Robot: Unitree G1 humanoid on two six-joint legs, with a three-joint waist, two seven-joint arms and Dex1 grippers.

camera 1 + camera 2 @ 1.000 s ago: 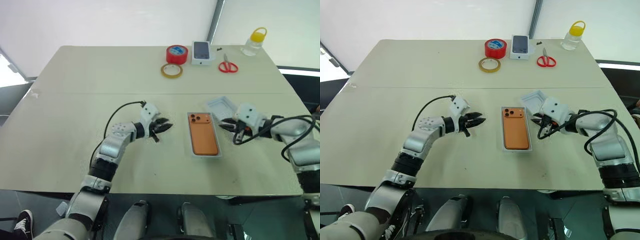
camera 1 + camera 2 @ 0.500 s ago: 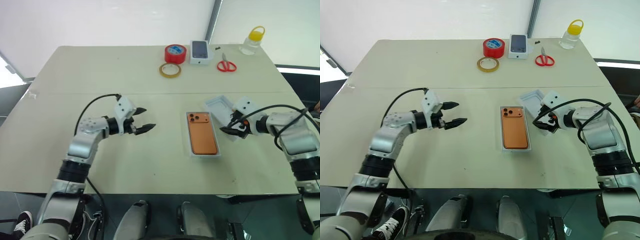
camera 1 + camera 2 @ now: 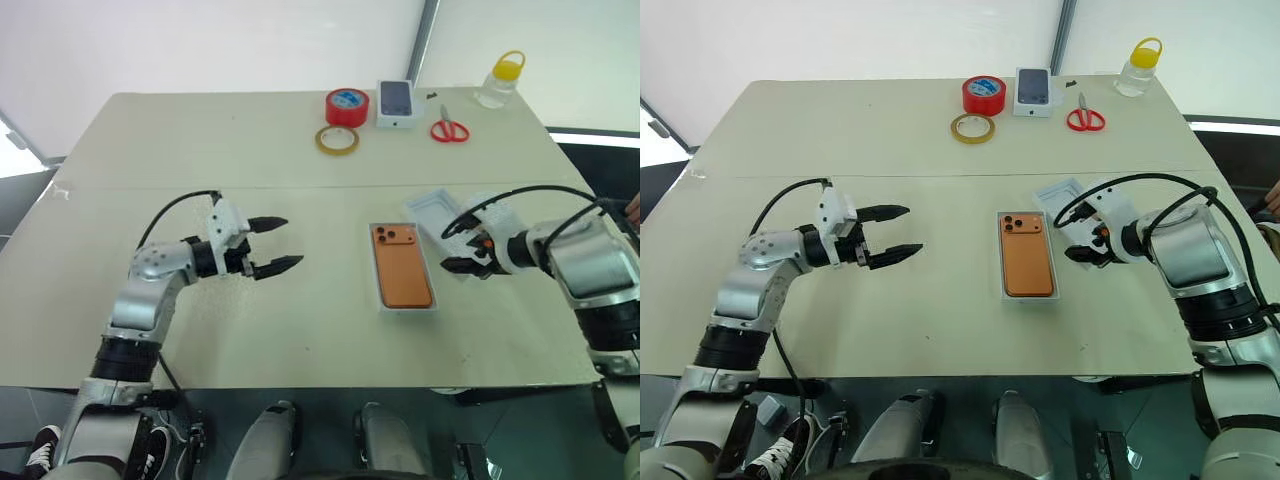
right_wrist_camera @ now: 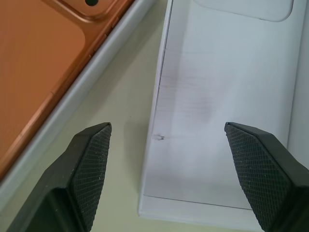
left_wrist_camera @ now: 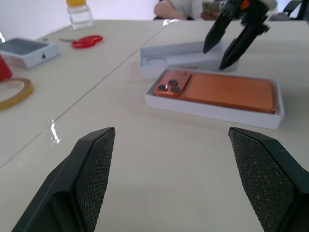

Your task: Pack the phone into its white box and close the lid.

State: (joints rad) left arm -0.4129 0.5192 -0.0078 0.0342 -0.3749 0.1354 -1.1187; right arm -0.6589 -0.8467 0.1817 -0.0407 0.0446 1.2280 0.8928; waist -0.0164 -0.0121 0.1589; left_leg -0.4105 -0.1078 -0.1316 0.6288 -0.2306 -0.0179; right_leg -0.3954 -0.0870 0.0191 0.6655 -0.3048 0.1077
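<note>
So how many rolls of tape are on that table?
2. A red roll of tape stands at the far edge, beside a small white box. A flat yellowish roll of tape lies just in front of it. Nothing seems to hide another.

head cameras overlook table, wrist cameras close, perhaps sharing phone

No readable words or numbers anywhere. The one mark: a small dark logo on the side wall of the small white box across the table, far beyond the left gripper, too small to make out for sure.
</note>
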